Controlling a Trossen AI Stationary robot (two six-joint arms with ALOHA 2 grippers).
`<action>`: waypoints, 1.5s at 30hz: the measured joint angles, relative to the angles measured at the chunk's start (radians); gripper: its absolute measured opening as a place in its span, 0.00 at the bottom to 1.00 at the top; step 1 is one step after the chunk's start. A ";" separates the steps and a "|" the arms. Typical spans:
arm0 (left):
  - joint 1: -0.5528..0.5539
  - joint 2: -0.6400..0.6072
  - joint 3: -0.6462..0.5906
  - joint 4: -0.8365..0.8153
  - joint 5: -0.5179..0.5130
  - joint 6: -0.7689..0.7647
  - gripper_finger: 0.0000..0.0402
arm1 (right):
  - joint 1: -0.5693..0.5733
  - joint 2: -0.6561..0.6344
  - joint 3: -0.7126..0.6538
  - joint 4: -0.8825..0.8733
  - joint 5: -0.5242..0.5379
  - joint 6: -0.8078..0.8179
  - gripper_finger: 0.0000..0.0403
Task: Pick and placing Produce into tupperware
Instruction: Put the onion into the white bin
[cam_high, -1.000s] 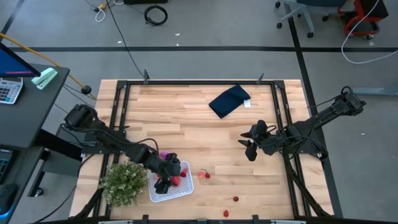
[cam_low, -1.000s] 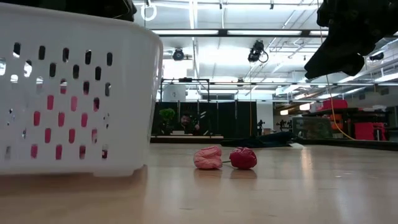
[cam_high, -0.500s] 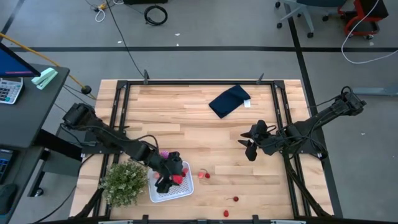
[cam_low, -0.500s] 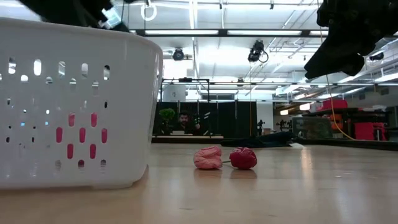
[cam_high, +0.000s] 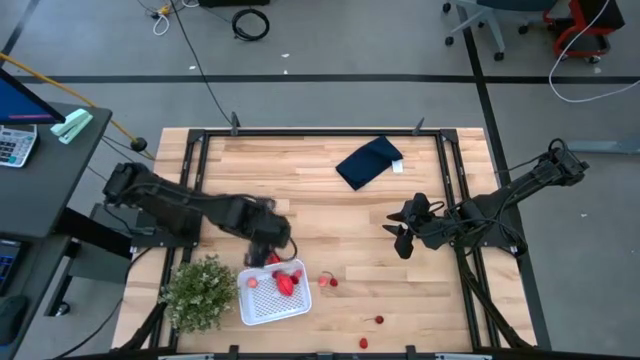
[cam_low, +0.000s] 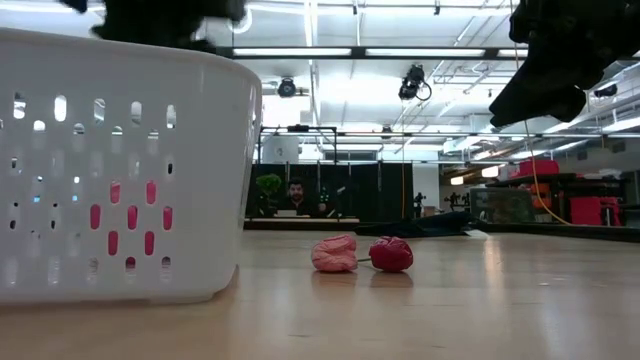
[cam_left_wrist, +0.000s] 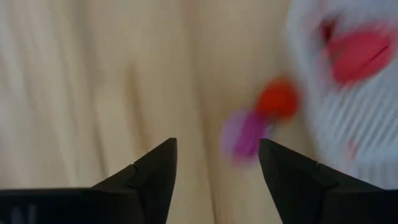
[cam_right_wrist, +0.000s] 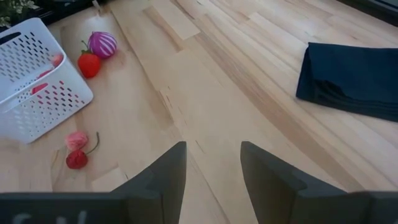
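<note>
The wooden table (cam_high: 330, 210) is sitting on a grey floor, with a person far back in the room. At about 7 o'clock the white tupperware (cam_high: 262, 310) is holding red produce (cam_high: 285, 283), beside a green plant (cam_high: 200, 290). More fruit (cam_high: 328, 282) is lying loose near the front edge. A dark cloth (cam_high: 368, 161) is lying at 12 o'clock. The middle is wide open. No writing can be read. The left gripper (cam_high: 268, 240) is hanging open and empty just behind the tupperware. The right gripper (cam_high: 400, 235) is waiting at 3 o'clock, fingers apart, holding nothing.
</note>
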 joint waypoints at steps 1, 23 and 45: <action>0.020 0.000 0.000 -0.065 0.000 -0.049 0.59 | 0.000 0.002 0.000 0.000 0.000 0.000 0.40; 0.041 0.006 -0.316 0.104 0.109 -0.097 0.58 | 0.000 0.030 0.000 -0.008 0.000 -0.002 0.40; 0.011 0.009 -0.336 0.308 0.116 -0.037 0.69 | -0.054 0.025 0.000 0.000 0.152 0.204 0.40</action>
